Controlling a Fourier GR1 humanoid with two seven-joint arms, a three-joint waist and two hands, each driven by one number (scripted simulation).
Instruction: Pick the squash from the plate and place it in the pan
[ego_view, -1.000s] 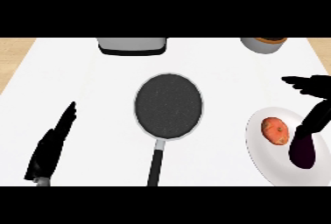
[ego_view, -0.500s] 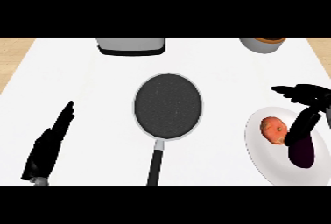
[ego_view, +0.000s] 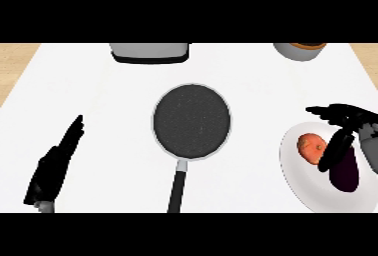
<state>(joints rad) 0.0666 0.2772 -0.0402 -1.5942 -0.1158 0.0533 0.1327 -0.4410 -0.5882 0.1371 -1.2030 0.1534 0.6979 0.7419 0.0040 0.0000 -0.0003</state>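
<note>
Right robot hand (ego_view: 341, 131) at the right edge, fingers spread and relaxed, thumb angled downward, holding nothing. Left robot hand (ego_view: 57, 162) low at the left, fingers straight, pointing up, resting.

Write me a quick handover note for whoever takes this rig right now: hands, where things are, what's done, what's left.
Right hand: over the plate at the right edge, fingers open beside the squash, not yet closed on it.
Left hand: open, resting at lower left.
Squash: on the plate.
Pan: centre of the counter, handle toward the robot, nothing in it.
Done: reach to the plate.
Left: grasp, lift, carry left, set squash in pan.
</note>
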